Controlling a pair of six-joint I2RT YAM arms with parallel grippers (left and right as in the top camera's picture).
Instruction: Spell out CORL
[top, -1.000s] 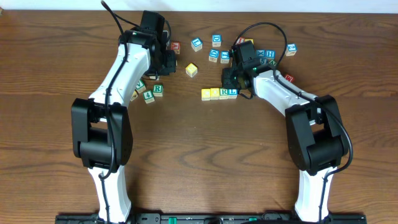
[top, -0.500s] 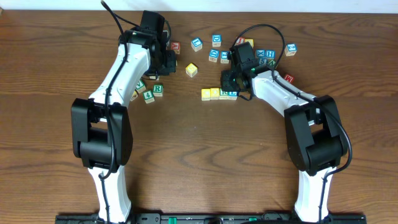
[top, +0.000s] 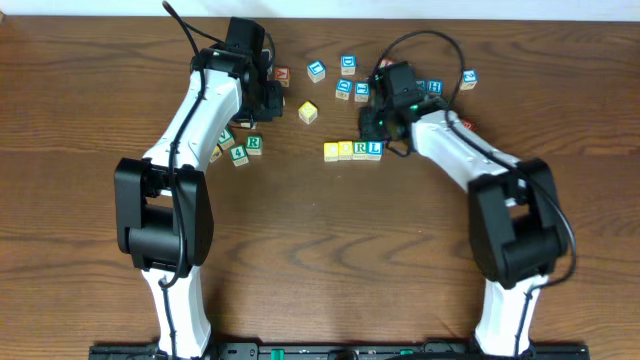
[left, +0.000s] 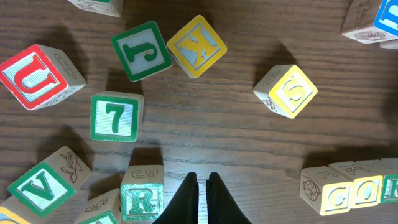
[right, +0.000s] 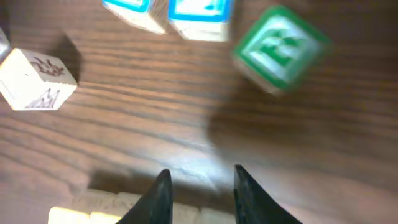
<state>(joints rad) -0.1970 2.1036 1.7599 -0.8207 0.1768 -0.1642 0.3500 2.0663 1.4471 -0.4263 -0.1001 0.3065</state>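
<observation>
A row (top: 353, 150) of four blocks runs left to right, apparently reading CORL. The right gripper (right: 200, 174), fingers spread and empty, hovers just behind the row's right end. The left gripper (left: 202, 180), fingers pressed together, sits farther off to the left.

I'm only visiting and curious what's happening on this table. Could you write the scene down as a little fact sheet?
word row: four blocks side by side, reading C O R L
right jaws: open, nothing between them, close by the row
left jaws: shut, empty
spare letters: yellow S, green 7, red U
table: dark wood
</observation>
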